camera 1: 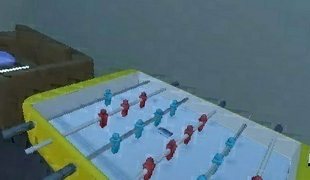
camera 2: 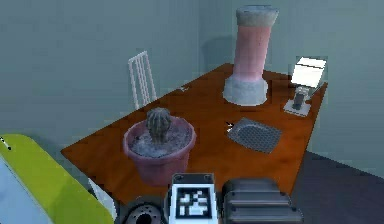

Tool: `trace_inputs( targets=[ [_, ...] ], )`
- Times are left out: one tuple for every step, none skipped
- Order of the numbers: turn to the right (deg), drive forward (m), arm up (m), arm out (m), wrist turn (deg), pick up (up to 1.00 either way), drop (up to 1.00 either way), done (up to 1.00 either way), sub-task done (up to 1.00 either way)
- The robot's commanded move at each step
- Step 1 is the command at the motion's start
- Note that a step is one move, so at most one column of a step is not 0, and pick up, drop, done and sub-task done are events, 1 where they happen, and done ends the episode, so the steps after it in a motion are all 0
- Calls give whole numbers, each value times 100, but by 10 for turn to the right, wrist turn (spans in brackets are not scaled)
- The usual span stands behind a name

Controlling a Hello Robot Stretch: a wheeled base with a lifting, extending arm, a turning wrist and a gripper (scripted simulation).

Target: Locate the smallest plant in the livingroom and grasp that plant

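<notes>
A small round grey-green cactus [camera 2: 159, 123] stands in a pink pot [camera 2: 158, 150] near the front corner of a reddish-brown wooden table [camera 2: 205, 105] in the arm side view. Below the pot, at the picture's bottom edge, a white square with black marks [camera 2: 193, 201] sits among dark arm parts. The gripper's dark body [camera 2: 147, 213] shows just right of that square. Its far end cannot be made out, so I cannot tell whether it holds anything.
A tall pink cylinder on a grey base [camera 2: 250, 55], a flat dark grey object [camera 2: 255, 134] and a small white-screened device [camera 2: 305, 82] stand on the table. A white chair [camera 2: 142, 78] is behind it. A yellow-framed table football game [camera 1: 171, 141] lies ahead, a brown wooden box [camera 1: 25, 65] beside it.
</notes>
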Motion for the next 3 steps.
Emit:
trace_inputs(
  targets=[
    [0, 0, 0, 22, 0, 0, 0, 0, 0],
    [0, 0, 0, 0, 450, 0, 0, 0, 0],
    [0, 0, 0, 0, 450, 0, 0, 0, 0]
  ],
)
